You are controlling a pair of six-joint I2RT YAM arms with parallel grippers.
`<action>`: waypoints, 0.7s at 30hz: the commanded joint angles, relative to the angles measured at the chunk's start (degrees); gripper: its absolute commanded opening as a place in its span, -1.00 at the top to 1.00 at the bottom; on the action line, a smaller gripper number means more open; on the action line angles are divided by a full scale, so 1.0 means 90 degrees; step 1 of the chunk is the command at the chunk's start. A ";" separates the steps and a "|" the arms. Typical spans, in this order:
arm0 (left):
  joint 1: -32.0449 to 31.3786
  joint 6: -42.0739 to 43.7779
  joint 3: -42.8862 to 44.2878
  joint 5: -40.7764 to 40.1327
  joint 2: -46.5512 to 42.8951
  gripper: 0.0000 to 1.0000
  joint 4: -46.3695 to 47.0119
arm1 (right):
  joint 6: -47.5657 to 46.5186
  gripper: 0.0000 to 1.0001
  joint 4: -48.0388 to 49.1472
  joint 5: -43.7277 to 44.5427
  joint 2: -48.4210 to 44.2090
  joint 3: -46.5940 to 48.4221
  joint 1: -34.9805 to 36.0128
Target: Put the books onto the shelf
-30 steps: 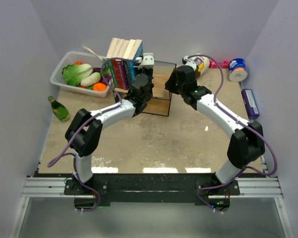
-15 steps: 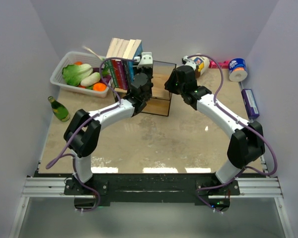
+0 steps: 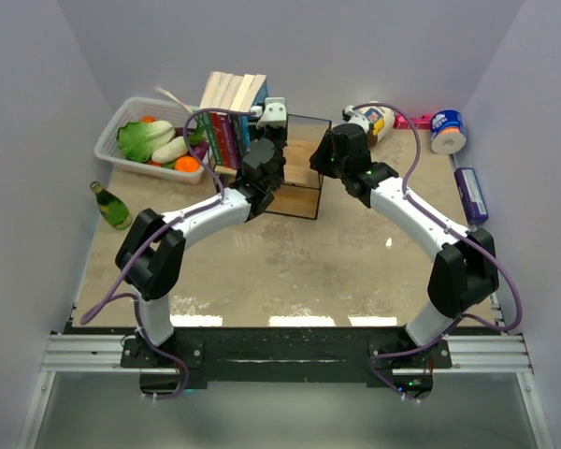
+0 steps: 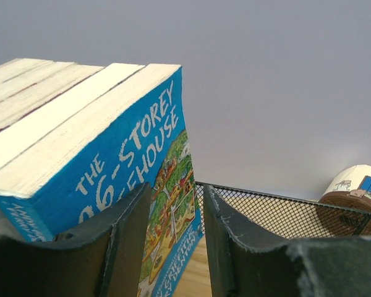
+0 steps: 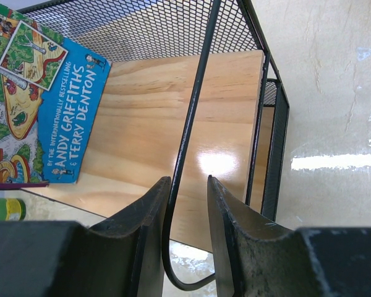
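At ten o'clock on the counter point(image 3: 290, 267) sits a white basket point(image 3: 101, 145) of vegetables, with a green bottle point(image 3: 112, 206) near it toward nine. Next along, toward twelve, the books point(image 3: 232, 92) stand on end in the left half of the shelf point(image 3: 299, 154), page edges up. The left tool point(image 4: 176, 192) is right at the outermost one, the blue book point(image 4: 136, 154), on its three o'clock face. Its fingers are spread, the cover's lower corner shows in the gap, and I see nothing pinched.

The shelf's right half is bare wood with mesh behind, room for more. The right tool point(image 5: 188, 182) sits at the shelf's front right corner, fingers partly spread astride a thin black frame wire point(image 5: 195, 117). The wire lies close by the left finger and clear of the right one.

Further right, from one to two o'clock, a jar point(image 3: 379, 120), a blue-and-white roll point(image 3: 447, 131) and a purple box point(image 3: 470, 194) line the counter's edge, apart from the shelf. Toward six o'clock the counter lies open between the arms.
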 commanded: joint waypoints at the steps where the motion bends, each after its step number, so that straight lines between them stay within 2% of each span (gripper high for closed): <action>1: -0.0031 0.0569 -0.0149 -0.0299 -0.0573 0.09 0.0861 | 0.0006 0.31 0.0133 -0.0011 -0.0334 0.0072 -0.0031; 10: -0.0442 0.1029 -0.0335 -0.0269 -0.0622 0.07 0.1213 | 0.0016 0.30 0.0123 -0.0079 -0.0383 0.0072 -0.0031; 21: -0.0491 0.1068 -0.0208 -0.0298 -0.0475 0.06 0.1203 | -0.0013 0.24 0.0133 -0.0089 -0.0451 0.0063 -0.0031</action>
